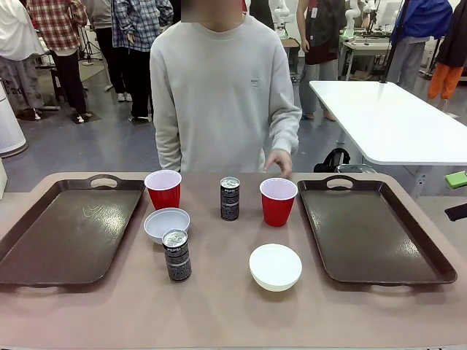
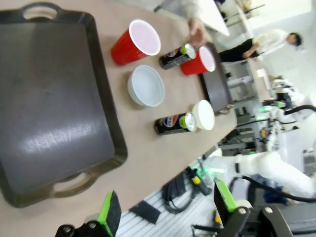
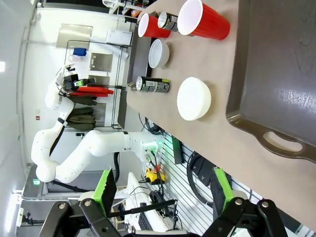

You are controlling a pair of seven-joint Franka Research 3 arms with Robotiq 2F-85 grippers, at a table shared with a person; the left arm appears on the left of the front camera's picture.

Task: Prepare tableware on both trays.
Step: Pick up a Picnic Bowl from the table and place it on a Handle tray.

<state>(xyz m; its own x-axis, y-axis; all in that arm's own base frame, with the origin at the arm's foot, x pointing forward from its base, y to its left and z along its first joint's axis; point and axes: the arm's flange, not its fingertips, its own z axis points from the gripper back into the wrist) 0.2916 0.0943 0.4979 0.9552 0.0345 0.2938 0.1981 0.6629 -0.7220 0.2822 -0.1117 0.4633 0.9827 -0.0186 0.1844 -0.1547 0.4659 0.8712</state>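
Left gripper [image 2: 165, 205] and right gripper [image 3: 163, 185] both gape wide, holding nothing, clear of the table's near edge. Nothing looks loaded yet: the left tray [image 1: 69, 233] at nine o'clock and the right tray [image 1: 376, 230] at three lie bare. Between them on the tabletop [image 1: 219, 313] sit one white bowl [image 1: 166, 222] at ten and another bowl [image 1: 275, 266] at five, one red cup [image 1: 163, 188] at eleven and a second cup [image 1: 278, 200] at one, one can [image 1: 230, 197] at twelve and the other can [image 1: 177, 254] at eight. All six pieces are left to place.
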